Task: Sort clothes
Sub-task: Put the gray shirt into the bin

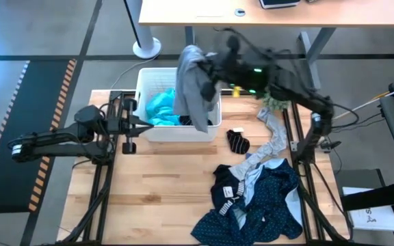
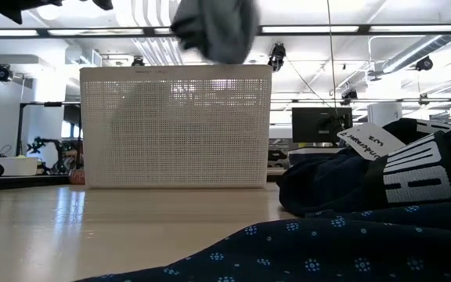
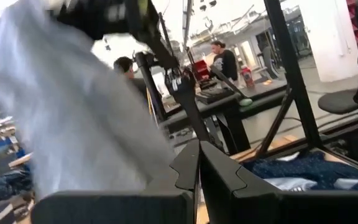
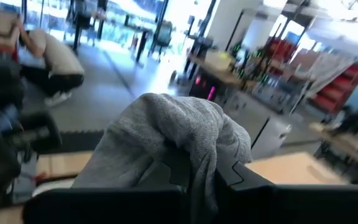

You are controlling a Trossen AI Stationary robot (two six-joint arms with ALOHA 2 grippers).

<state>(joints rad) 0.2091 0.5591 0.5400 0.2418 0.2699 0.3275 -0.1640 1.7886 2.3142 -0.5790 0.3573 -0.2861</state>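
High view: right claw (image 1: 207,68) is hanging over the white ribbed plastic basket (image 1: 144,82) at the far side of the light wooden counter (image 1: 156,198), clenched on a soft grey fabric garment (image 1: 191,89) that is drooping down across the basket's right half. Teal garment (image 1: 161,109) is lying inside the basket w/ a bit of light blue beside it. Left claw (image 1: 130,124) is waiting just left of the basket, pressed closed on nothing. On the counter, right of the basket: small black piece w/ white stripes (image 1: 237,141), a long light grey strip (image 1: 273,137), and a heap of navy cloth w/ small dots (image 1: 262,205) nearer the front edge. Fuzzy green plant (image 1: 273,101) is sitting near the right arm.

Low view: basket wall is filling the middle – grey garment (image 2: 214,27) is dangling above its rim. Navy dotted cloth (image 2: 327,251) is spreading across the foreground; a dark piece w/ white lettering and a tag (image 2: 398,176) is lying to the right.

Left wrist view: fingers (image 3: 185,171) are meeting, nothing between; pale grey cloth is blurring across the side.

Right wrist view: grey garment (image 4: 179,134) is bunching over the fingers – grasped.
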